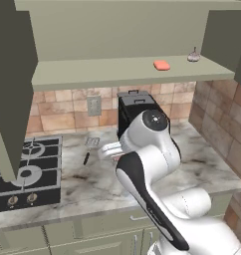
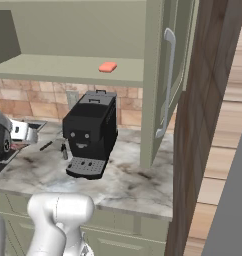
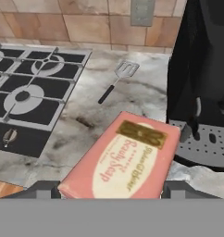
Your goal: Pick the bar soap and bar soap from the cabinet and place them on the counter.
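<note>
- Gripper (image 3: 104, 192) holds the boxed bar soap (image 3: 123, 159) between its two finger tips, jaws set wide across the bar's breadth; the bar juts forward from the grip, its pale labelled face up
- Only the near end of the bar appears to be pinched, so a quick swing or tilt could lever it loose and send it onto the counter (image 3: 132, 99) too early, perhaps onto the hob
- Below the bar lies bare marbled counter, between the black gas hob (image 3: 30, 88) on one side and the drip tray of the coffee machine (image 3: 202, 92) on the other; a careless lowering could catch the bar's far corner on that tray
- Spatula (image 3: 116, 81) lies further back toward the counter's rear edge, near the tiled wall, apart from the likely landing spot
- From the base views the arm is folded low over the counter's middle, elbow raised, wrist reaching toward the hob side in front of the coffee machine
- Farthest off, the coral bar soap (image 1: 162, 65) rests on the shelf of the open cabinet (image 1: 92, 72), toward its right end, near a small knob-topped item (image 1: 193, 56); it remains to be fetched
</note>
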Motion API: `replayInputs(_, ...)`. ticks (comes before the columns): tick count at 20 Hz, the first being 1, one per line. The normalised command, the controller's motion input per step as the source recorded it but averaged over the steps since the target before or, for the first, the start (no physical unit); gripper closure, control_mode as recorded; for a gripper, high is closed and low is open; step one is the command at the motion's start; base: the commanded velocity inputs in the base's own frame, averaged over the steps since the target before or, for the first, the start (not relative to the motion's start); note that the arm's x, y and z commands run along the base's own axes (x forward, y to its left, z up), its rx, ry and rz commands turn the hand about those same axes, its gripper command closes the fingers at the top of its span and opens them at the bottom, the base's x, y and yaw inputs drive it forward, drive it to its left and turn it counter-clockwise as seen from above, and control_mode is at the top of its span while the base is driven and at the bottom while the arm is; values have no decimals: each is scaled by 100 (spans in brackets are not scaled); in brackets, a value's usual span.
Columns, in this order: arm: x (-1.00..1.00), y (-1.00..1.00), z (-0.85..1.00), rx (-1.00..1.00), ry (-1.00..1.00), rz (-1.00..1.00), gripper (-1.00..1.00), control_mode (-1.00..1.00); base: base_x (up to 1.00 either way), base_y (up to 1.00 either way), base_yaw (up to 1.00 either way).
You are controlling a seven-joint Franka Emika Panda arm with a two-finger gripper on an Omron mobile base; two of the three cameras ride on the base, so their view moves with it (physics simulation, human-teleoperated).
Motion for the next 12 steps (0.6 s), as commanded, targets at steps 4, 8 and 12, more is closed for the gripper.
replayInputs(4, 0, 1, -37, 0, 7, 0, 100, -100, 0, 0, 0)
replayInputs(8, 0, 1, -40, 0, 9, 0, 100, -100, 0, 0, 0)
replayInputs(12, 0, 3, -40, 0, 10, 0, 100, -100, 0, 0, 0)
